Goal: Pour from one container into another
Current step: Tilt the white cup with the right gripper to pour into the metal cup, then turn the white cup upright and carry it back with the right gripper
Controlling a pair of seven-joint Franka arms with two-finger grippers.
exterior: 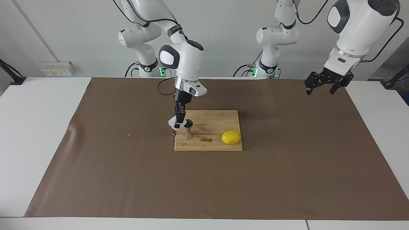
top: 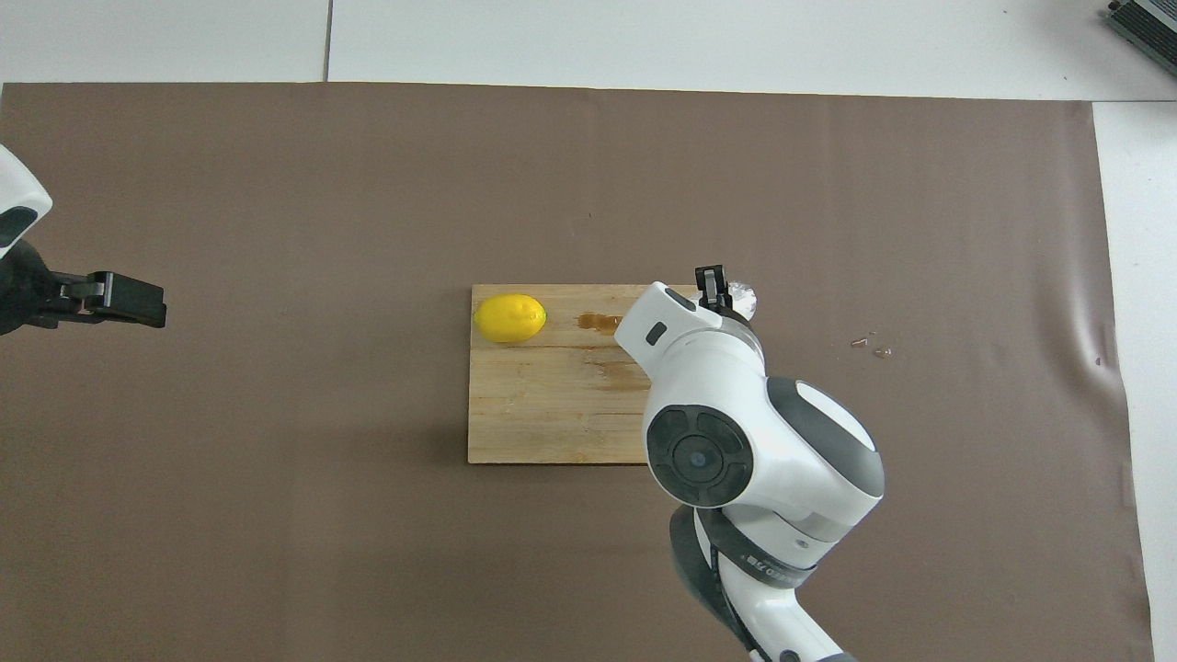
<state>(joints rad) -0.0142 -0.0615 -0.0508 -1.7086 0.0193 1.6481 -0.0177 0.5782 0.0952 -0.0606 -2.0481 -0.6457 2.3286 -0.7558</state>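
Now the right pincer (exterior: 177, 123) grips the small crinkly white cup (exterior: 172, 122), tipped beside the shiny steel jigger (exterior: 188, 129) on the wooden board (exterior: 220, 142), likely to pour. The left pincer (exterior: 322, 86) waits open.

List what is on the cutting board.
On the board: a lemon, an upright jigger and brown stains. The right gripper holds the cup beside the jigger; both insides are hidden.
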